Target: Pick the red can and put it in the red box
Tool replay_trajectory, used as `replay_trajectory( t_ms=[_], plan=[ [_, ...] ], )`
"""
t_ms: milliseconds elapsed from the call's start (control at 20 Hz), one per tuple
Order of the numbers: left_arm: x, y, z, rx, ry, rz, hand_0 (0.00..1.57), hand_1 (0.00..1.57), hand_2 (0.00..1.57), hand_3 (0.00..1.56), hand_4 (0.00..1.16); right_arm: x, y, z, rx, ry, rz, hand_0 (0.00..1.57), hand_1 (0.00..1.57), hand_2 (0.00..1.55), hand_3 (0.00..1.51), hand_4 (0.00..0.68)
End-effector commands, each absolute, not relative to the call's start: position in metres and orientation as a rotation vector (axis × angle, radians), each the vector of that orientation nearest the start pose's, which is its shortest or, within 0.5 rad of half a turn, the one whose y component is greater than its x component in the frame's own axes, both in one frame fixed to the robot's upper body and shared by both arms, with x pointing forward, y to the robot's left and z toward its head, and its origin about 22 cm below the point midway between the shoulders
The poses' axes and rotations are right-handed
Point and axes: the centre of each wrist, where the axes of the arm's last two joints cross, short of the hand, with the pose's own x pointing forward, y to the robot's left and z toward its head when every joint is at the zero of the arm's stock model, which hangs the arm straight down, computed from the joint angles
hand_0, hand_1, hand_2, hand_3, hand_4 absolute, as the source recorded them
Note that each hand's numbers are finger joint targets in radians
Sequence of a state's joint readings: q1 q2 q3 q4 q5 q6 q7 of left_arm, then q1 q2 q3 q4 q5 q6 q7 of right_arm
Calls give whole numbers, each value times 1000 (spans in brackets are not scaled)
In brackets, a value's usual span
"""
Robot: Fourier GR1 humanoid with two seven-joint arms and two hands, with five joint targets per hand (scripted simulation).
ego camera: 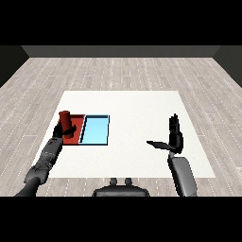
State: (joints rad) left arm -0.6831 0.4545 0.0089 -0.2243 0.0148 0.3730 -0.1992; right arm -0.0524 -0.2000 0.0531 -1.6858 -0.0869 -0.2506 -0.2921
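Note:
The red can [64, 118] stands upright over the left part of the red tray [76, 124]. My left hand [63, 131] is curled round the can's lower half, with its forearm reaching in from the lower left. Whether the can rests on the tray floor or hangs just above it is unclear. My right hand [173, 137] is held up at the right side of the table, fingers straight and thumb spread to the left, holding nothing.
A light blue tray [95, 130] lies directly right of the red tray, sharing an edge. The white table [137, 108] spreads wide between the trays and my right hand. Wooden floor surrounds the table.

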Motion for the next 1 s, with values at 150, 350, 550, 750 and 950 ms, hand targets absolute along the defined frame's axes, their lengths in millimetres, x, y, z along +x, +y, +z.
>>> replay_trajectory(
  t_ms=[150, 350, 550, 750, 950],
  plan=[
    [339, 393, -41, 673, -988, -292, 0, 0, 0, 0, 427, 266, -248, 41, -232, -2040, -18, 0, 0, 0, 0, 0],
    [341, 396, -36, 781, -919, -317, 0, 0, 0, 0, 0, 257, -251, 36, -198, -2025, -5, 0, 0, 0, 0, 0],
    [347, 411, -17, 813, -993, -202, 0, 0, 0, 0, 0, 243, -257, 41, -181, -2060, -26, 0, 0, 0, 0, 0],
    [347, 411, -15, 811, -1328, 57, 0, 0, 0, 0, 0, 245, -241, 36, -132, -2063, -60, 0, 0, 0, 0, 0],
    [383, 365, 11, 589, -1735, 216, 0, 0, 0, 0, 0, 249, -245, 48, -95, -2081, -44, 0, 0, 0, 0, 0]
  ],
)
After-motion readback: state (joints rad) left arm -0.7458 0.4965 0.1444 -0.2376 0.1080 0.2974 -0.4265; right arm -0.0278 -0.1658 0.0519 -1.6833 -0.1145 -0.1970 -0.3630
